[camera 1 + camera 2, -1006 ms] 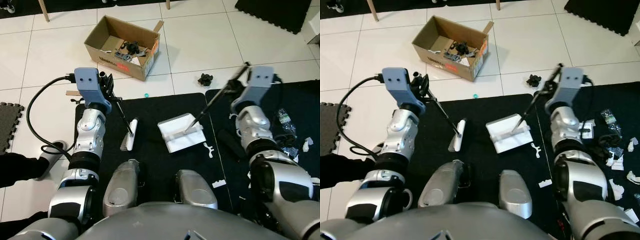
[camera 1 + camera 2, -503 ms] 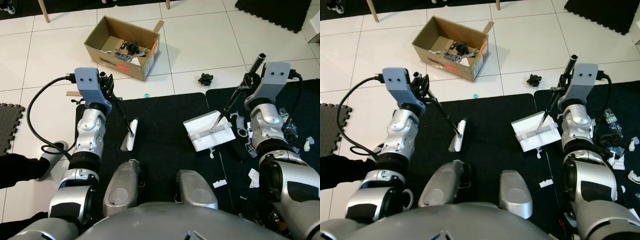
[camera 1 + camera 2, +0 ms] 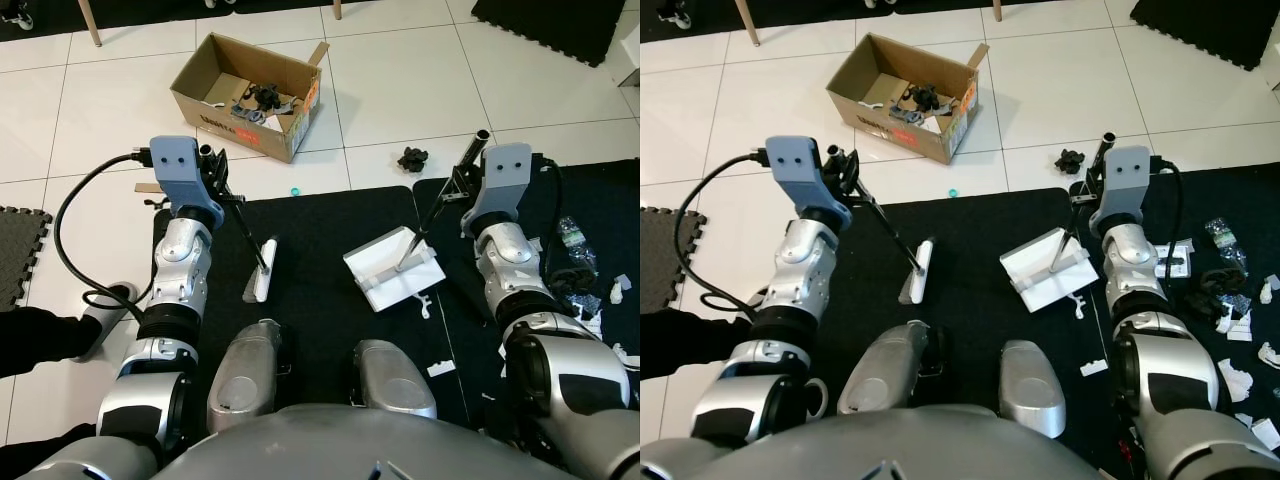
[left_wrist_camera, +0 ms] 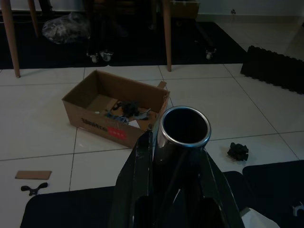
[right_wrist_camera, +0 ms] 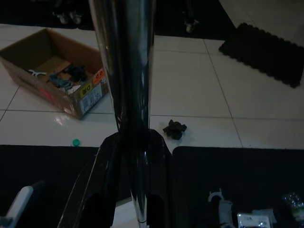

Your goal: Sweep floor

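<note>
The left pincer (image 3: 212, 168) was clamped on the handle of a small brush (image 3: 259, 270), whose white head rested on the black mat (image 3: 320, 300) in front of the robot's knees. The right pincer (image 3: 460, 185) was closed on the metal handle of a white dustpan (image 3: 392, 272), which lay tilted on the same mat, well apart from the brush. White scraps (image 3: 1240, 380) littered the mat on the right. An open cardboard box (image 3: 245, 93) stood on the tiled floor (image 3: 400, 80) beyond, with a dark clump (image 3: 410, 157) nearby.

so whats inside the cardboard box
The open cardboard box on the tiles holds a jumble of dark and grey scraps plus pale pieces. Its near wall hides whatever lies low against it.
</note>
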`<state>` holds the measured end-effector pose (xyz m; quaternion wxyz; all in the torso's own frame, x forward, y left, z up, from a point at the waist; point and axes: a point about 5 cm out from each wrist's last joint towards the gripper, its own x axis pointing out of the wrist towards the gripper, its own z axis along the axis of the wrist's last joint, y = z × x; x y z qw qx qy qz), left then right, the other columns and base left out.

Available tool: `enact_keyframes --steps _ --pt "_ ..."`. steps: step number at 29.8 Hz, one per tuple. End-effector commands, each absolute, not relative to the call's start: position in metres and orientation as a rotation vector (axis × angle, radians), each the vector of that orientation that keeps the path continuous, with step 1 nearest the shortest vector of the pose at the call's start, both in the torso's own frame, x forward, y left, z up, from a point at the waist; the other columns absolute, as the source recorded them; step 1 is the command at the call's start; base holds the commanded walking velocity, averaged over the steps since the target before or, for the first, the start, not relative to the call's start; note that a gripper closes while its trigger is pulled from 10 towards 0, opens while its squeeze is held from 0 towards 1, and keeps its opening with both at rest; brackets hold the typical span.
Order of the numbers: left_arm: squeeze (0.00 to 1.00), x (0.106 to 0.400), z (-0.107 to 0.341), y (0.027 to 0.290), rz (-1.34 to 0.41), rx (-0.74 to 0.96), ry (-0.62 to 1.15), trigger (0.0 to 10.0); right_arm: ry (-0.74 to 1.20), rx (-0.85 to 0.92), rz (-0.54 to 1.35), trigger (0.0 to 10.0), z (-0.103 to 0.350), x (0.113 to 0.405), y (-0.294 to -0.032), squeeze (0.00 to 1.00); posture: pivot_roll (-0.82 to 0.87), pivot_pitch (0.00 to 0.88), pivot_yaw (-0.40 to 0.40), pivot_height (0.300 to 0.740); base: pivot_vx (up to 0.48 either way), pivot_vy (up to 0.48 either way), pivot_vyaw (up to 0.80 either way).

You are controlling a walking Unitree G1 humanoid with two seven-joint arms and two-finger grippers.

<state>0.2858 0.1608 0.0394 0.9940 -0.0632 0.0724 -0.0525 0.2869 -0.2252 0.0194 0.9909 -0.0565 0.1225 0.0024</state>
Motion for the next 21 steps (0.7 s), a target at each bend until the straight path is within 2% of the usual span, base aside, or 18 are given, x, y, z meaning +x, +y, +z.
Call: enact_keyframes --steps 1,6,11,17,21 --pt "0.00 0.276 0.022 0.147 -0.132 -0.179 0.229 10.0 0.317 -0.082 0.026 10.0 0.001 0.274 -0.213 0.00 0.03 0.000 0.032 0.740 0.000 0.000 0.00" --pt "0.00 0.268 0.010 0.153 -0.118 -0.168 0.271 10.0 0.387 -0.019 0.070 10.0 -0.014 0.263 -0.197 0.00 0.03 0.000 0.031 0.740 0.000 0.000 0.00" --pt "0.00 0.263 0.006 0.156 -0.113 -0.164 0.288 10.0 0.407 -0.006 0.101 10.0 -0.018 0.260 -0.191 0.00 0.03 0.000 0.028 0.740 0.000 0.000 0.00" --pt "0.00 0.242 -0.013 0.183 -0.032 -0.083 0.347 10.0 0.435 0.038 0.145 10.0 -0.026 0.252 -0.180 0.00 0.04 0.000 0.019 0.740 0.000 0.000 0.00" --pt "0.00 0.240 -0.013 0.189 -0.018 -0.054 0.349 10.0 0.414 0.070 0.115 10.0 -0.022 0.256 -0.183 0.00 0.04 0.000 0.017 0.740 0.000 0.000 0.00"
